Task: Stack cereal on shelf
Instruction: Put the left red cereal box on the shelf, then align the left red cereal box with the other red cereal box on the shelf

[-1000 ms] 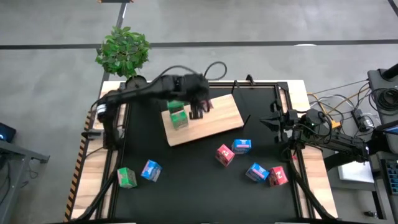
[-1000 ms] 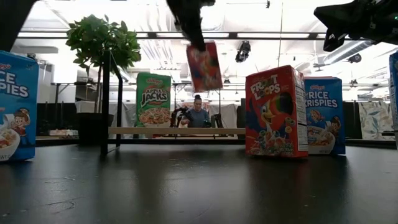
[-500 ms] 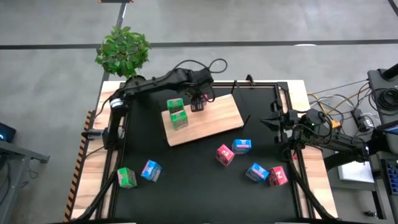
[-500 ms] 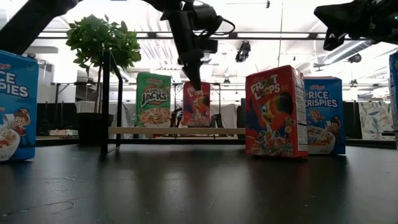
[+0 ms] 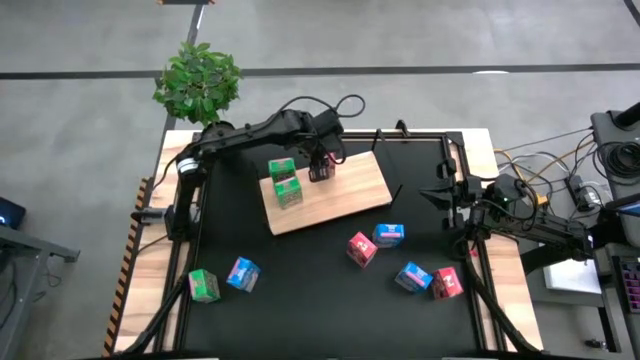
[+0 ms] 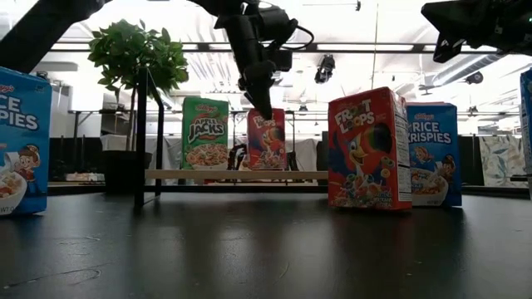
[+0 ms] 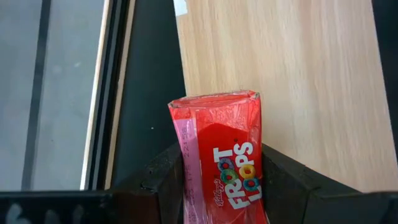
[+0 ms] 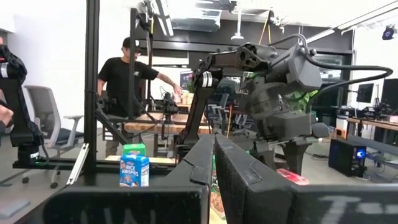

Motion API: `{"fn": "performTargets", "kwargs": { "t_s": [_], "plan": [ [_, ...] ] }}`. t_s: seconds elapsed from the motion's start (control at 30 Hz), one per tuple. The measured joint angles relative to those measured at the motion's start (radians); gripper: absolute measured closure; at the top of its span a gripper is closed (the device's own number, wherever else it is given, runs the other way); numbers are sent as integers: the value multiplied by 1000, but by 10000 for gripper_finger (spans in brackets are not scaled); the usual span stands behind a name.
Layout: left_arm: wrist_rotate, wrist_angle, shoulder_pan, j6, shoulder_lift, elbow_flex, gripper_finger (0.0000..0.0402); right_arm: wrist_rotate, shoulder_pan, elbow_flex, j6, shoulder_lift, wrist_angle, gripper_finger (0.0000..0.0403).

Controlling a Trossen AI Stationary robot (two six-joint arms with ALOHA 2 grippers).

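The shelf is a light-wood board (image 5: 340,195) raised above the black mat at the far middle. Two green boxes (image 5: 285,182) stand on it. My left gripper (image 5: 320,165) is over the board's far edge, shut on a pink-red Froot Loops box (image 6: 266,139). Loose on the mat lie a green box (image 5: 204,285), three blue boxes (image 5: 243,273) (image 5: 388,234) (image 5: 412,276) and two pink-red boxes (image 5: 361,248) (image 5: 447,283). My right gripper (image 8: 211,158) is shut and empty, held high at the table's right edge (image 5: 440,195). My left gripper pinches the pink-red box between its two fingers (image 7: 163,180), one on each of two opposite sides (image 7: 186,186) near the box's upper end. The fingers come from above, pointing down. The box stands upright with its lower end on the board (image 6: 266,169).
A potted plant (image 5: 198,80) stands past the table's far left corner. A metal frame (image 5: 455,160) runs along the mat's edges. In the low view large-looking boxes stand close to the camera (image 6: 368,149) (image 6: 21,141). A person (image 8: 134,81) is in the room behind.
My left gripper has gone down onto the board with the pink-red box, still shut on it. The box hung tilted in the air a second ago; now it stands upright on the board beside the green boxes.
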Motion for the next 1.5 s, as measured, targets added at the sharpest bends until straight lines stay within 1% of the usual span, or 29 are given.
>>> {"fn": "performTargets", "kwargs": {
  "t_s": [0.17, 0.67, 0.77, 1.07, 1.17, 1.33, 1.43, 1.5],
  "plan": [
    [-16, 1, 0, -2, 12, -2, 242, 0, 0, 0, 6, 0, 0, 394],
    [-17, 1, 0, -21, 22, -2, 240, 0, 0, 0, 7, 0, -1, 394],
    [-17, 0, 0, -22, 21, -2, 228, 0, 0, 0, 6, 0, -2, 394],
    [-16, -6, 0, -21, 19, -1, 175, 0, 0, 0, 7, 0, -3, 394],
    [-16, -27, -5, -20, 18, 30, 167, 0, 0, 0, 7, 0, -3, 394],
    [-16, -80, -26, -27, 14, 128, 166, 0, 0, 0, 7, 0, -4, 394],
    [-16, -86, -65, -61, 8, 177, 168, 0, 0, 0, 1, 0, -7, 394],
    [-16, -84, -109, -76, -6, 188, 168, 0, 0, 0, 0, 0, -11, 394]
  ]
}}
